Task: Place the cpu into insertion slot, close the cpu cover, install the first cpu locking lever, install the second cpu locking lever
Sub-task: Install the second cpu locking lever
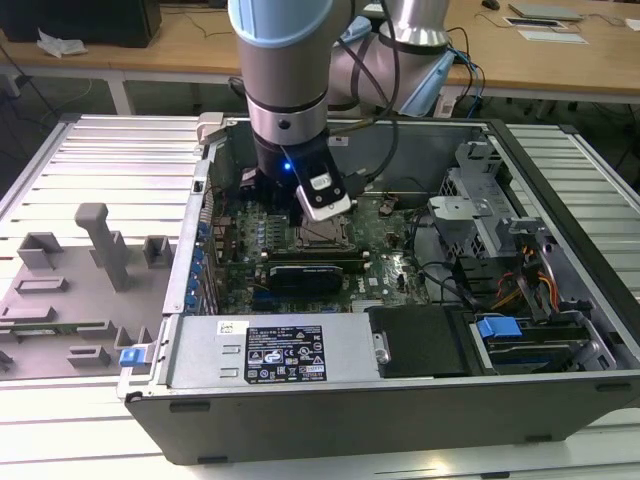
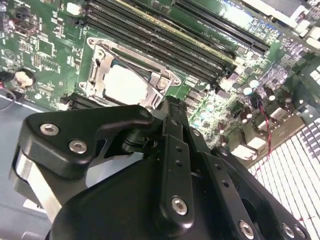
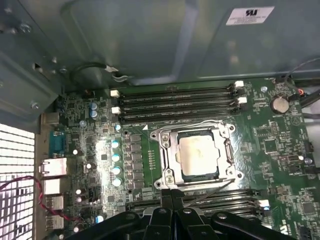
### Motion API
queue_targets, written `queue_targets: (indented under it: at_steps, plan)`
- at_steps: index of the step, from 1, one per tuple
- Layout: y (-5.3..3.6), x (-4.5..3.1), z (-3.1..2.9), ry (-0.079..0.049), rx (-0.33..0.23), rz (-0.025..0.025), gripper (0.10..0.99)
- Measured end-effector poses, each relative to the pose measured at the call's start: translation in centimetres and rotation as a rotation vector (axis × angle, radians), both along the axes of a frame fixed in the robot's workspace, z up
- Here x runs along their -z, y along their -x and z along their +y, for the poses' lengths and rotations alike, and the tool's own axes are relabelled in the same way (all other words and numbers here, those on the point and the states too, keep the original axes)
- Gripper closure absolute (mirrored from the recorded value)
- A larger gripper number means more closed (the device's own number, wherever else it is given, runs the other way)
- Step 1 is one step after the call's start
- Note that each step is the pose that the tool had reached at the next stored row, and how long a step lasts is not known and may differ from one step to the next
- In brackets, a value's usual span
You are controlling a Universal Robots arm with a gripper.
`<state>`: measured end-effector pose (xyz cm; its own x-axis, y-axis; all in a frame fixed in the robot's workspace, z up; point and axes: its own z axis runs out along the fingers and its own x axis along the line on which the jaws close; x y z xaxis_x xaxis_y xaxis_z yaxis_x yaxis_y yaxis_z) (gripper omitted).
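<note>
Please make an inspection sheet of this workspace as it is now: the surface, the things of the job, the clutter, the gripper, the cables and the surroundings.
Surface: slatted metal table carrying an open computer case.
Job's things: the cpu lies in the insertion slot on the green motherboard; the cpu cover lies flat around it, seen in both wrist views. Whether the locking levers are latched, cannot tell.
Clutter: grey fixture blocks on the table at the exterior view's left.
Gripper: the gripper is shut, holds nothing, with its tips at the slot's edge.
Cables: red-and-black wire near the board's ports; a cable bundle inside the case.
Surroundings: wooden desks behind.
</note>
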<state>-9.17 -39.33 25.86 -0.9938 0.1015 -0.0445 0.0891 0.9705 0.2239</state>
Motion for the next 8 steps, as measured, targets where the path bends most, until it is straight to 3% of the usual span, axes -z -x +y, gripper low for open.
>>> queue_targets:
  at_steps: [8]
  plan:
    - [-1.61, 0.12, -0.55, 0.002, 0.004, 0.0118, 0.98]
